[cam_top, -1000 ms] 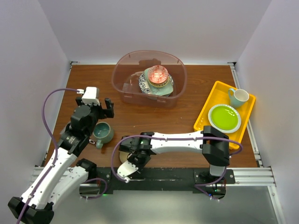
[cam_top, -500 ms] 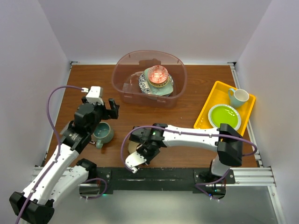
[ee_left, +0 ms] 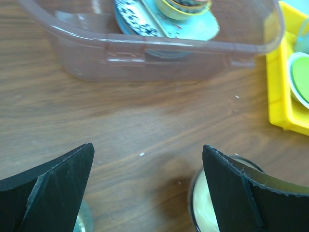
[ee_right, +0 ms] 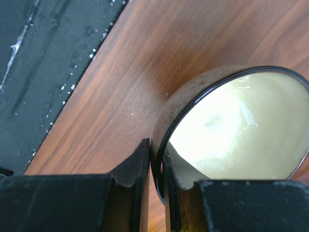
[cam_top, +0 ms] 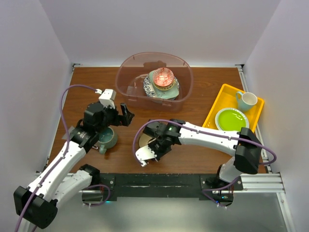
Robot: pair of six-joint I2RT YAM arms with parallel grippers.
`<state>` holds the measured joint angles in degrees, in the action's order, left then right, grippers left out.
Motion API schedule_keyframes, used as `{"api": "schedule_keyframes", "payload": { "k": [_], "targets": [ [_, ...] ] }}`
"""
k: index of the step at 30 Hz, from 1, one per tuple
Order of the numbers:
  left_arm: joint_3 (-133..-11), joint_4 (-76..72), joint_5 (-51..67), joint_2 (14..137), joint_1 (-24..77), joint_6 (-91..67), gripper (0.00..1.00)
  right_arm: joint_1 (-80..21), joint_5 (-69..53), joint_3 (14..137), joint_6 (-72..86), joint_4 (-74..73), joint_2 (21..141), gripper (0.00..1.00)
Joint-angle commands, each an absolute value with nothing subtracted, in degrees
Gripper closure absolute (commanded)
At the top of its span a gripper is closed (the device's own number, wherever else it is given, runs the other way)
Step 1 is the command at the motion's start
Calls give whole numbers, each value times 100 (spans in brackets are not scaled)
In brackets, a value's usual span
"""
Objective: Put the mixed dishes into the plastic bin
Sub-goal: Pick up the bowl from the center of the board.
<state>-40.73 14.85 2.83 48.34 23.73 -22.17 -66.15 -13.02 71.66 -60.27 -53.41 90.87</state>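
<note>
Pinching rim of tan bowl (ee_right: 231, 130) with right fingers (cam_top: 155, 141), nearly closed, one finger inside the rim, one outside. Working close to the front edge of the surface (cam_top: 193, 155), black rail (ee_right: 43, 63) just behind those fingers. Not telling whether bowl is touching wood or clearing it. Hanging left fingers (cam_top: 125, 116) spread wide, gripping nothing, above bare wood. Showing open room ahead of both sets of fingers, plain wood running up to the near wall of the plastic bin (cam_top: 130, 99). Sitting just behind left fingers, toward the arm base and apart from them: teal mug (cam_top: 107, 137). Counting one bin, at least four dishes stacking inside: blue-patterned plate (cam_top: 147, 87), mint square dish (cam_top: 170, 92), two small bowls on top. Counting outside: one tan bowl, one teal mug. Lying well right of right fingers, near the surface's right edge: one yellow tray (cam_top: 211, 116), carrying one lime-green plate (cam_top: 231, 122) and one pale mug (cam_top: 246, 100).
</note>
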Motion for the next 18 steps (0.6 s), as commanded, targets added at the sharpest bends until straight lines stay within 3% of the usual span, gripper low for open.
{"api": "schedule_keyframes", "payload": {
  "k": [1, 18],
  "targets": [
    [-4307, 1073, 1167, 4983, 2338, -2504, 0, -6452, -1450, 7260, -6003, -5010, 8728, 100],
    [-4017, 493, 2609, 5607, 2347, -2812, 0, -6082, -1626, 7225, -5941, -4940, 8604, 100]
  ]
}}
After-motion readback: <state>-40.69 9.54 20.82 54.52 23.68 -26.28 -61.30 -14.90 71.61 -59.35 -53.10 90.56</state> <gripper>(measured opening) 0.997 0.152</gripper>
